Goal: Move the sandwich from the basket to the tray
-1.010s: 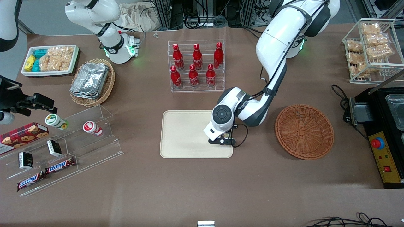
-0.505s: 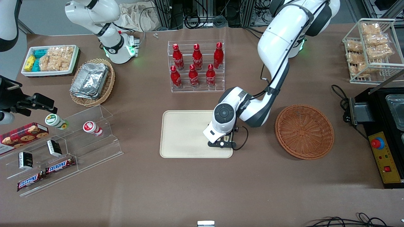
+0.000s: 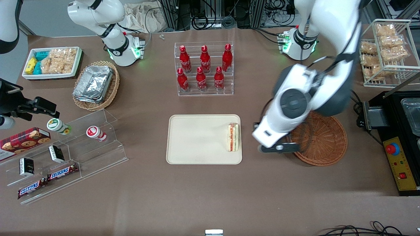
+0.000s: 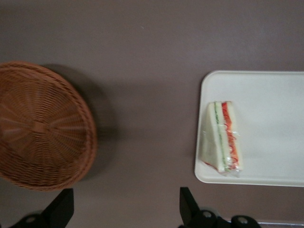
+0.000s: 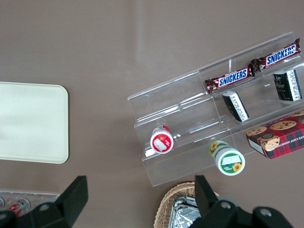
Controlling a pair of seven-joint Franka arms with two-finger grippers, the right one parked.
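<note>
The soft, light sandwich (image 3: 233,137) lies on the tray (image 3: 197,141); the hand (image 3: 278,148) hangs spread wide, empty, above the basket (image 3: 323,141) edge.

The sandwich (image 3: 233,137) is a small triangular wedge of pale white bread in clear wrap, its red-orange and green filling layers showing as stripes along the cut face. It lies flat on the tray (image 3: 197,139), just inside the short rim at the working arm's end, its long edge running along that rim. The tray is a flat cream-beige rectangle with rounded corners and a low rim, resting on the bench. The basket (image 3: 323,141) is round, shallow, reddish-brown woven wicker, sitting on the bench beside the tray toward the working arm's end, apart from it.
</note>
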